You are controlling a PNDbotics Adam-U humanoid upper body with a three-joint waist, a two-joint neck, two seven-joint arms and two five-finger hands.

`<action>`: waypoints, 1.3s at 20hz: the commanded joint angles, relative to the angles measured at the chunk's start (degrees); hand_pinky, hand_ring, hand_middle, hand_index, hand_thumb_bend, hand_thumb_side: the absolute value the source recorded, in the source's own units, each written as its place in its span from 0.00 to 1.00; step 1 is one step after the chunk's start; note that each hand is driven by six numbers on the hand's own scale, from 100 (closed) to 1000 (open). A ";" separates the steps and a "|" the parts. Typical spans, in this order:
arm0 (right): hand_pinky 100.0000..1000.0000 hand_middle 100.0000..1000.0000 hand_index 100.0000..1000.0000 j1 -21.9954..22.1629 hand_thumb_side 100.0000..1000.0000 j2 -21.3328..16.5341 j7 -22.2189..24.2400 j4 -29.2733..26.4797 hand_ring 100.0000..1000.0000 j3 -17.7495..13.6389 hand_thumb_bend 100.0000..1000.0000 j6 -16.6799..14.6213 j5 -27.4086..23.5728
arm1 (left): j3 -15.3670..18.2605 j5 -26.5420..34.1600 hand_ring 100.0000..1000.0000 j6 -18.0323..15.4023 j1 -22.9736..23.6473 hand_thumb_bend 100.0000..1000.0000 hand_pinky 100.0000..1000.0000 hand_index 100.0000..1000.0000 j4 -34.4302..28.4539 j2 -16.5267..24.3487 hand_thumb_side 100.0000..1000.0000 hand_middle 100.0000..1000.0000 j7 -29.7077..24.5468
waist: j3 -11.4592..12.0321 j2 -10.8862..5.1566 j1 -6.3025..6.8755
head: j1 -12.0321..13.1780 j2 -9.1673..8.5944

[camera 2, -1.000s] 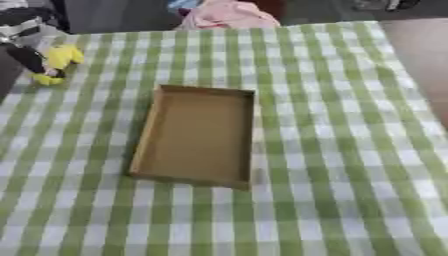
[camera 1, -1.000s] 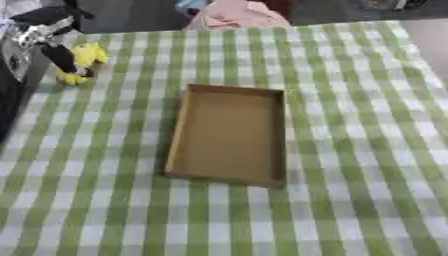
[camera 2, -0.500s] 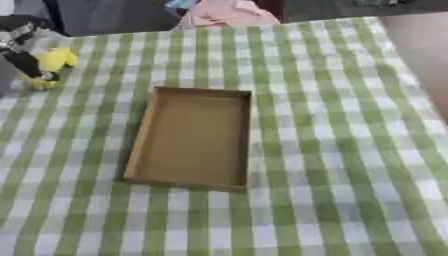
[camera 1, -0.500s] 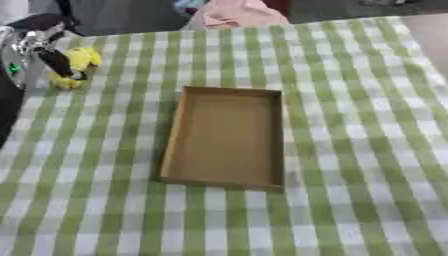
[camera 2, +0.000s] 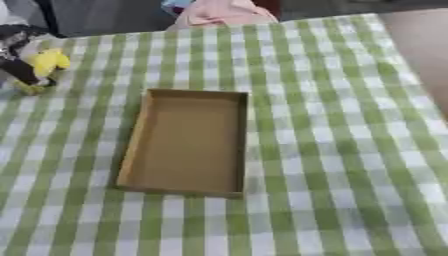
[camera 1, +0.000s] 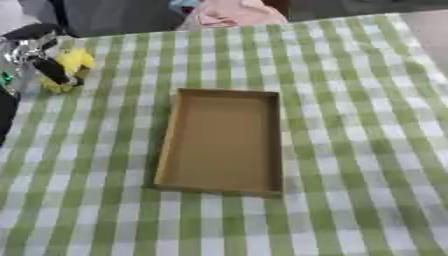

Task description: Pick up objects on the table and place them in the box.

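Ok, w/ my left hand (camera 1: 39,62) open at the yellow toy (camera 1: 73,64), I'd grip it, lift clear, then swing right over the box (camera 1: 224,140) before letting go.

1 shallow cardboard box (camera 1: 223,141) lies on the surface (camera 1: 350,100), which wears 1 green-and-white checked cloth. 1 yellow toy (camera 1: 72,66) sits near the far left corner; its exact form cannot be made out. 1 robot hand (camera 1: 39,57), the left, shows at that corner, its fingers (camera 1: 51,70) against the toy. 1 pink bundle of fabric (camera 1: 229,12) lies beyond the far edge.
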 commanded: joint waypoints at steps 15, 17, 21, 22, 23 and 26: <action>0.74 0.55 0.83 -0.99 0.88 -0.12 0.52 -1.10 0.64 -0.34 0.00 -0.41 1.07 | 0.09 2.32 0.92 -0.82 -0.38 0.35 0.66 1.00 1.41 4.78 0.00 0.95 0.94 | -1.64 1.00 0.42 | 0.72 -2.24; 0.74 0.55 0.83 -0.92 0.88 -0.09 0.62 -1.10 0.64 -0.28 0.00 -0.46 1.12 | 0.30 3.13 0.92 -0.81 -0.60 0.33 0.65 1.00 1.32 5.31 0.00 0.95 0.54 | -1.70 1.13 0.42 | 0.71 -2.17; 0.75 0.54 0.83 -0.80 0.88 -0.15 0.73 -1.10 0.64 -0.23 0.00 -0.47 1.21 | 0.79 4.82 0.93 -0.53 -1.11 0.29 0.64 0.98 0.78 6.29 0.00 0.96 -0.82 | -1.60 1.19 0.53 | 0.64 -2.06; 0.75 0.54 0.83 -0.85 0.88 -0.14 0.78 -1.10 0.64 -0.18 0.00 -0.44 1.21 | 0.83 5.09 0.93 -0.43 -1.13 0.29 0.64 0.98 0.72 6.42 0.00 0.96 -1.11 | -1.59 1.21 0.55 | 0.64 -2.08; 0.75 0.54 0.83 -0.88 0.88 -0.13 0.84 -1.10 0.64 -0.14 0.00 -0.42 1.20 | 0.84 5.31 0.93 -0.38 -1.10 0.28 0.64 0.98 0.72 6.50 0.01 0.96 -1.38 | -1.59 1.22 0.55 | 0.62 -2.07; 0.75 0.54 0.83 -0.87 0.88 -0.05 0.88 -1.10 0.64 -0.16 0.00 -0.40 1.20 | 0.76 6.07 0.90 -0.44 -0.87 0.25 0.58 0.97 1.12 6.56 0.03 0.95 -2.40 | -1.68 1.28 0.52 | 0.63 -2.05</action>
